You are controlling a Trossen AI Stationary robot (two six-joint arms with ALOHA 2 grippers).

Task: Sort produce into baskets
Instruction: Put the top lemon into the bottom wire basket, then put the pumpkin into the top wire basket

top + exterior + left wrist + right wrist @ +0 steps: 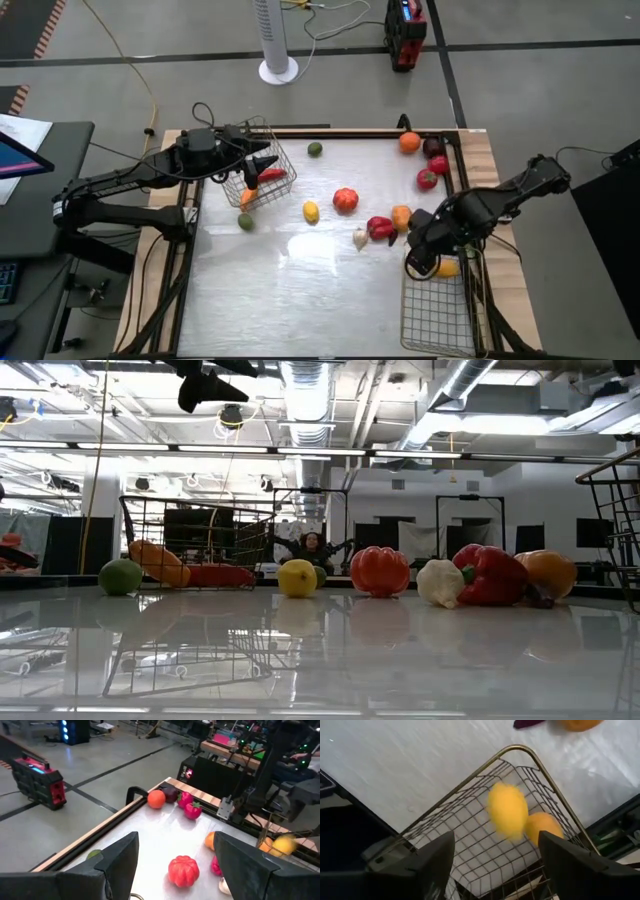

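Lemon (507, 811), blurred, is being seen between the right gripper's (495, 857) spread, empty fingers, over the right basket (470, 855) beside another fruit (542, 828). Left gripper (175, 865) is being held open above the table, near the left basket (262, 170).

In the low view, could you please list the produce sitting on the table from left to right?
Green lime → orange carrot inside the wire basket → red pepper in the same basket → yellow lemon → red tomato → white garlic → red bell pepper → orange.
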